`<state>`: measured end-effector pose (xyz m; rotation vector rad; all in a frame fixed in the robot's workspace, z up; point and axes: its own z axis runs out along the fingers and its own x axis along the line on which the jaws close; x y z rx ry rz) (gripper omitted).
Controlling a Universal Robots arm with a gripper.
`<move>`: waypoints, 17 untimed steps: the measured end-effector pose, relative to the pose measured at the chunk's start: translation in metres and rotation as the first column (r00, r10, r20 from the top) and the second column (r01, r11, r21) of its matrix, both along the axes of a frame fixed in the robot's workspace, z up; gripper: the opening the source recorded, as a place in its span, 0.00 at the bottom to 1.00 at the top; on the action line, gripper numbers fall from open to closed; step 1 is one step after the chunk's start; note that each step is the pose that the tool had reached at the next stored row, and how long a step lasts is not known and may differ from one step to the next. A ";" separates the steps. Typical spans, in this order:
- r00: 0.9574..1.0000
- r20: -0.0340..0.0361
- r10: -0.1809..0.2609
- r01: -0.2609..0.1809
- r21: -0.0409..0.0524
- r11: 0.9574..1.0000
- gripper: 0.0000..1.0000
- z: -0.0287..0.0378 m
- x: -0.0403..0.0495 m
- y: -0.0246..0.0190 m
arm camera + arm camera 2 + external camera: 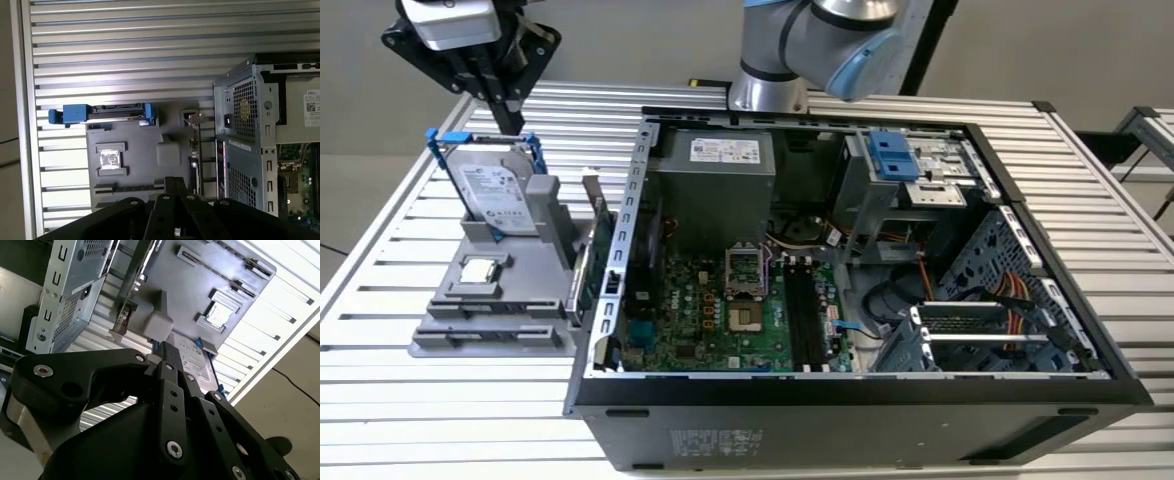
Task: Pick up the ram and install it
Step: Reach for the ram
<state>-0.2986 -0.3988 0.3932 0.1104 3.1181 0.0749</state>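
Showing edge-on, ram (127, 188) a thin dark strip

We record printed labels at four places, and the wording on each is too small for us to make out. A white label (724, 151) lies on the power supply (720, 200) inside the computer case (854, 400). In the first wrist view that unit carries a white sticker with a square code (311, 107). The hard drive (514, 160), standing upright in the grey holder (494, 325), bears a white face label (487, 195) with small print. A pale label (716, 440) sits on the case's outer wall.
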 end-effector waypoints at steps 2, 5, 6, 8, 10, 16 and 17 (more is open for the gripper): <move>1.000 0.000 0.000 0.000 0.000 1.000 0.00 -0.0001 -0.0023 0.0000; 1.000 0.000 0.000 0.000 0.000 1.000 0.00 0.0000 -0.0060 0.0000; 1.000 0.000 0.000 0.000 0.000 1.000 0.00 0.0000 -0.0072 0.0000; 1.000 0.000 0.000 0.000 0.000 1.000 0.00 0.0000 -0.0095 0.0000; 1.000 0.000 0.000 0.000 0.000 1.000 0.00 0.0000 -0.0118 0.0000; 1.000 0.000 0.001 -0.001 0.000 1.000 0.00 -0.0001 -0.0186 0.0000; 1.000 0.000 0.001 -0.001 0.000 1.000 0.00 -0.0001 -0.0197 0.0000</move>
